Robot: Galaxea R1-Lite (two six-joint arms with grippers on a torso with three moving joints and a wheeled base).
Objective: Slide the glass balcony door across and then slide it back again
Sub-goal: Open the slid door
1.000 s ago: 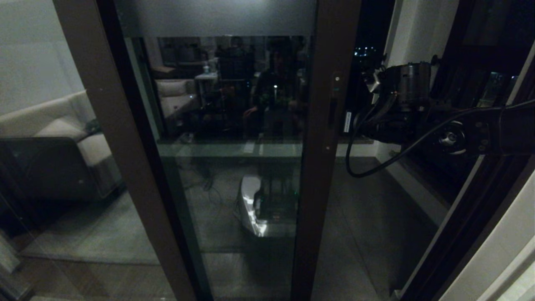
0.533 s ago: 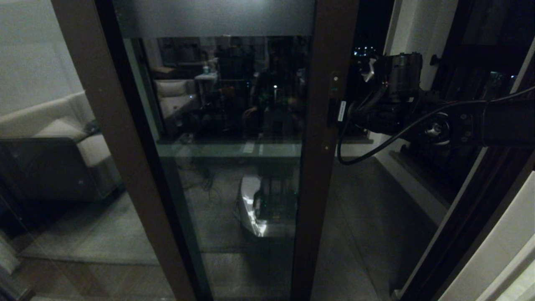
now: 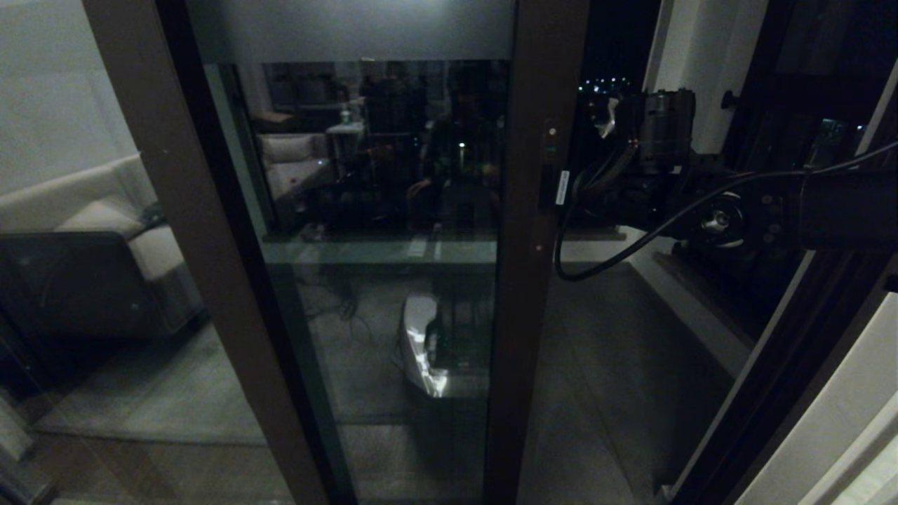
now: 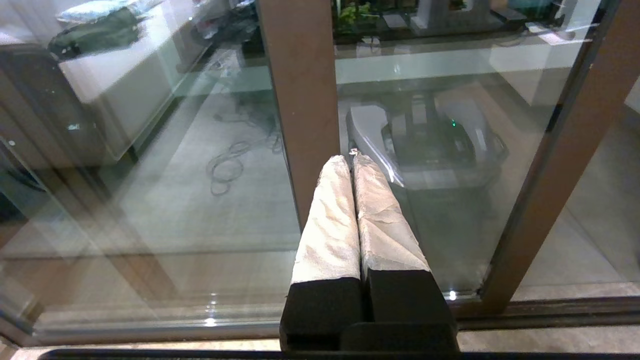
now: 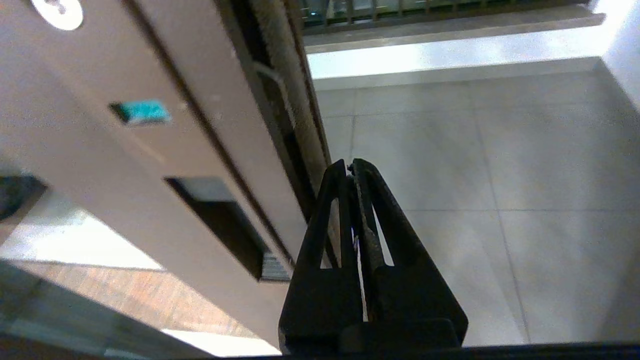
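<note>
Right in front of us stands the glass balcony door (image 3: 393,231). It is a tall, flat sheet of smooth, shiny glass in a dark brown frame. Its long side runs straight up and down, and its flat face looks at us. A cloudy grey strip (image 3: 351,28) goes across the top of the glass. The glass below is clear and shows dim reflections of a room.

The door's right-hand edge is a long brown bar (image 3: 523,280). It looks hard and smooth. A slim black handle (image 5: 220,225) is cut into it like a thin slot, and it runs the same way as the bar. Near it we see a small blue-green mark (image 5: 142,111) and a round silver screw (image 5: 57,9). A fuzzy grey strip (image 5: 287,85) runs down the thin side of the bar.

To the right of the bar the doorway is open, and we see a balcony floor (image 3: 617,365) of big, flat grey tiles.

Our right hand (image 5: 351,167) is black and pointy, with two thin fingers pressed tight together and nothing between them. Its tip is just beside the thin side of the bar, next to the handle. We cannot tell if it touches.

Our left hand (image 4: 350,160) hangs low in front of the glass. Its two fingers are wrapped in crinkly white tape and are also pressed together, holding nothing.
</note>
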